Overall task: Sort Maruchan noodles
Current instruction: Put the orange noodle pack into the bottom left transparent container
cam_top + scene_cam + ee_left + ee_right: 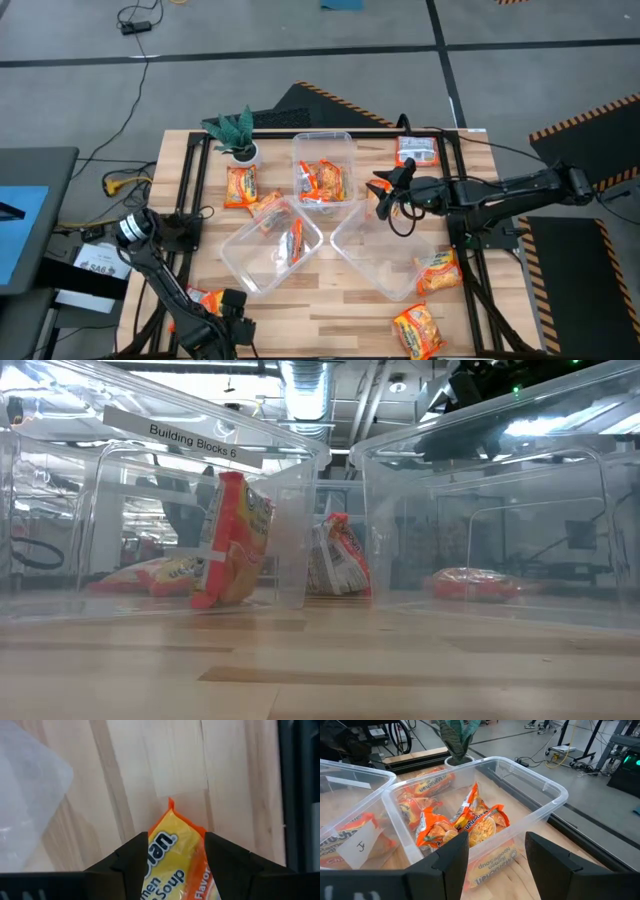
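Note:
Several orange-red Maruchan noodle packets lie about the table. One packet point(175, 857) lies flat near the table's near left corner point(206, 298). My left gripper point(176, 845) points down over it, open, a finger on either side of the packet's corner point(224, 303). Several packets point(465, 820) sit in the far clear tub point(325, 140). My right gripper point(497, 855) hangs open and empty just to the right of that tub point(385, 192). One packet point(232, 540) leans upright in the left tub point(245, 265).
The right tub point(375, 265) stands in front of the right arm. Loose packets lie left of the far tub point(240, 185), by the right tub point(440, 270), at the near edge point(418, 328) and at the far right point(417, 150). A potted plant point(235, 135) stands at the far left.

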`<state>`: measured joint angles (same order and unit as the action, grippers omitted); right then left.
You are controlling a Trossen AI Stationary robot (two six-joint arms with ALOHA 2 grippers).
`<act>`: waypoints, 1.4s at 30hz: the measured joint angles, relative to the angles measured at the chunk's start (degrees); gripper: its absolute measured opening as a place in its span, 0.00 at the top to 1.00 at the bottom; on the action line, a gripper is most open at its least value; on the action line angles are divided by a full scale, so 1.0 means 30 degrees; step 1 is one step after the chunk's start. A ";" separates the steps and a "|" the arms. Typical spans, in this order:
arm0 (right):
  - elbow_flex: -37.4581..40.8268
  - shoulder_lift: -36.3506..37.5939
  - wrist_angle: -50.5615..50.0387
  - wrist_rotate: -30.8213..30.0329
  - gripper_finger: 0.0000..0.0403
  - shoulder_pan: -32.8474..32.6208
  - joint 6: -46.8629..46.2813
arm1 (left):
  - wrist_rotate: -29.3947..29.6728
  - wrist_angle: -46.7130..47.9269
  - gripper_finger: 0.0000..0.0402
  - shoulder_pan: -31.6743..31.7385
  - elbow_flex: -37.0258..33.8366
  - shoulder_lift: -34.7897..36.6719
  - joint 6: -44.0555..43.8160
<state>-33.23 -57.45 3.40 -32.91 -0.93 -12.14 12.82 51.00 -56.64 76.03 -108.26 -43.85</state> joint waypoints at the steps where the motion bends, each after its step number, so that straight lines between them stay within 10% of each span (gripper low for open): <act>1: 0.0000 0.0000 0.0000 0.0006 0.46 0.0007 0.0000 | -0.0008 0.0007 0.55 0.0000 -0.0007 -0.0146 0.0109; 21: 0.0000 0.0000 -0.0015 0.0007 0.46 0.0000 0.0036 | -0.0624 -0.0490 0.56 0.0515 -0.3304 -0.0054 -0.1982; 30: 0.0000 0.0000 -0.0007 0.0007 0.46 0.0000 0.0029 | -0.0614 -0.0418 0.95 0.0935 -0.3519 -0.0119 -0.2215; 42: 0.0000 0.0000 -0.0013 0.0007 0.46 0.0000 0.0010 | -0.0297 -0.0370 1.00 0.0882 -0.1186 0.1008 -0.0936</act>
<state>-33.23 -57.45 3.36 -32.88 -0.93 -12.11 11.93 49.89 -54.00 72.47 -105.23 -46.66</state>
